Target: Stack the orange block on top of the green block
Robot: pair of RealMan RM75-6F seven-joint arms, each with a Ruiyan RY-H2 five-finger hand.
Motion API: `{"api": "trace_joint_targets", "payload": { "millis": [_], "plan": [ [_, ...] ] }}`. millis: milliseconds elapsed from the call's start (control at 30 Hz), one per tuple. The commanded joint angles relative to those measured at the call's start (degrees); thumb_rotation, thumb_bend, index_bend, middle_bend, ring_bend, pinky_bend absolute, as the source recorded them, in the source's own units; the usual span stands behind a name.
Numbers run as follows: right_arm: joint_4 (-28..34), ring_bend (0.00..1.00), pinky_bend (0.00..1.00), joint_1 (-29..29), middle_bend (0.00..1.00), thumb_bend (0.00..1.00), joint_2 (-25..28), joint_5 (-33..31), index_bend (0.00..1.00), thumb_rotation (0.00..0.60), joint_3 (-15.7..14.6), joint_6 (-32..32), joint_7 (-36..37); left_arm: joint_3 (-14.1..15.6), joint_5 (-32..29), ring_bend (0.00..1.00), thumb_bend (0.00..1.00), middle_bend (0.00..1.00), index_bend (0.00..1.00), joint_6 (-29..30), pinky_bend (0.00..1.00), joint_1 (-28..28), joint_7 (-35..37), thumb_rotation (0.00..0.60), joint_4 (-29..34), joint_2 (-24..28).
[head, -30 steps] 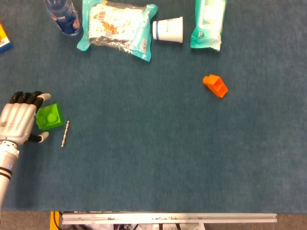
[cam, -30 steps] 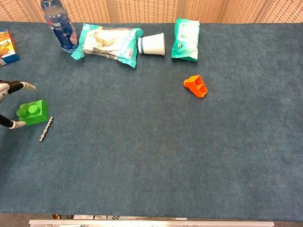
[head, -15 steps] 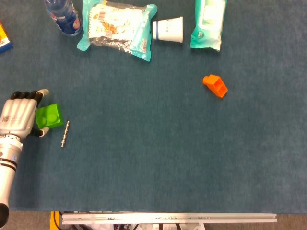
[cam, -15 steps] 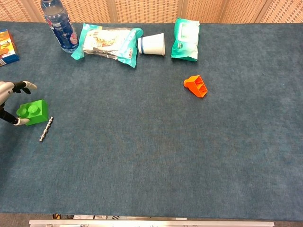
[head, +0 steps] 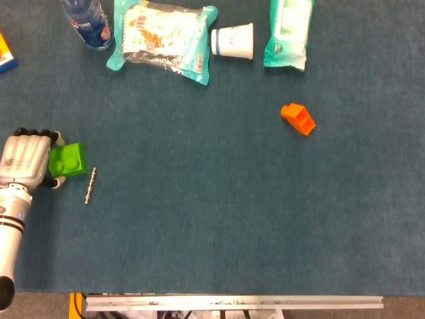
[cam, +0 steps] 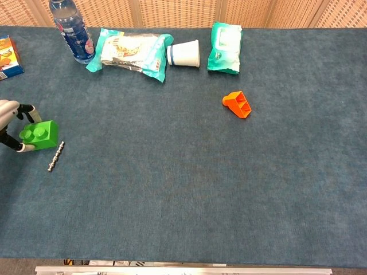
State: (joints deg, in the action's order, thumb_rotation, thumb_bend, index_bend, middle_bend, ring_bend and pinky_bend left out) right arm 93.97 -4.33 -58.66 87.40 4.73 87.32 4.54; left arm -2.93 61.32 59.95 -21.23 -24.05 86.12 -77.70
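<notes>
Now left hand [head: 26, 161] grips studded green block [head: 69, 160].

Green block [head: 69, 160] at table's left edge, orange block [head: 298, 119] tipped over, well apart

Left hand [cam: 11, 123] grips green block [cam: 41, 134]; orange block [cam: 237, 104] apart.

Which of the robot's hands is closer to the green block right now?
Left. The left hand is right at the green block, its fingers closing around the block's side. The right hand shows in neither view, so it is farther off.
</notes>
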Motion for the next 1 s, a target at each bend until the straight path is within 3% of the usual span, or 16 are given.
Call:
{"api": "trace_joint_targets", "payload": {
  "millis": [33,333,700,1000],
  "plan": [
    [-0.12,0.17,0.21,0.07,0.25,0.15,-0.08,-0.10,0.09,0.600,-0.05,-0.06,0.05,-0.03,0.68,0.36,0.16,0.42,0.44,0.34,0.24,-0.23,0.38,0.600,-0.61,-0.35],
    [-0.25,0.17,0.21,0.15,0.25,0.15,-0.13,-0.22,0.09,0.600,0.06,0.03,0.11,-0.75,0.43,0.40,0.16,0.47,0.47,-0.91,0.26,-2.04,0.12,0.600,0.12,0.32],
    [-0.15,0.17,0.21,-0.24,0.25,0.15,-0.17,-0.38,0.09,0.600,0.20,-0.65,-0.22,-3.75,0.85,0.40,0.16,0.46,0.47,-2.69,0.26,-6.69,-0.57,0.600,6.41,1.91],
    [-0.96,0.17,0.21,-0.73,0.25,0.15,-0.36,-0.92,0.09,0.600,0.35,-1.72,0.40,-5.56,-3.19,0.40,0.16,0.46,0.47,-3.78,0.27,-11.92,-6.63,0.600,10.41,-0.50]
  ]
}}
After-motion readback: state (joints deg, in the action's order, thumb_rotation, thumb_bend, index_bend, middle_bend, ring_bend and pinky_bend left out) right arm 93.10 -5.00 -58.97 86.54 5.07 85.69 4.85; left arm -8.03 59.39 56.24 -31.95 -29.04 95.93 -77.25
